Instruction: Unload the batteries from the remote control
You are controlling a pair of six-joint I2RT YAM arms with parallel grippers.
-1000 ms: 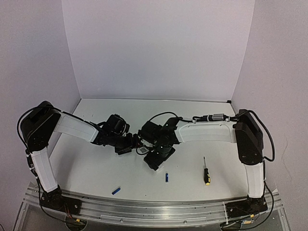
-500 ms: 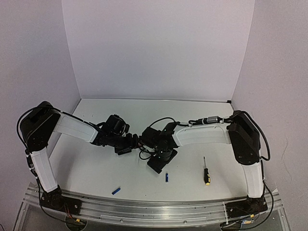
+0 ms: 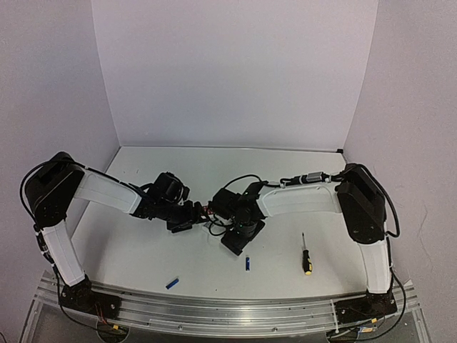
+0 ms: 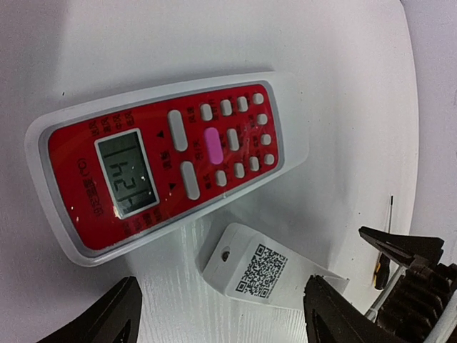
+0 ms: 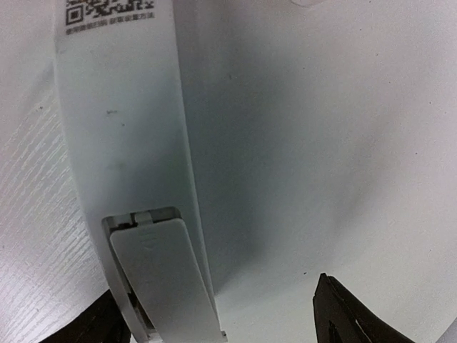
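The wide remote (image 4: 164,164) lies face up on the desk (image 3: 143,250), near its middle. The slim remote (image 4: 257,268) lies back up just beside it, on the side toward the right arm. The left hand (image 4: 221,318) hangs over one end of the slim remote. The right hand (image 5: 221,318) hangs over the other end, where the battery cover (image 5: 161,279) sits. One battery (image 3: 248,264) lies just in front of the right hand. The other battery (image 3: 172,284) lies farther left, near the front edge. The screwdriver (image 3: 305,256) lies right of the first battery, apart from it.
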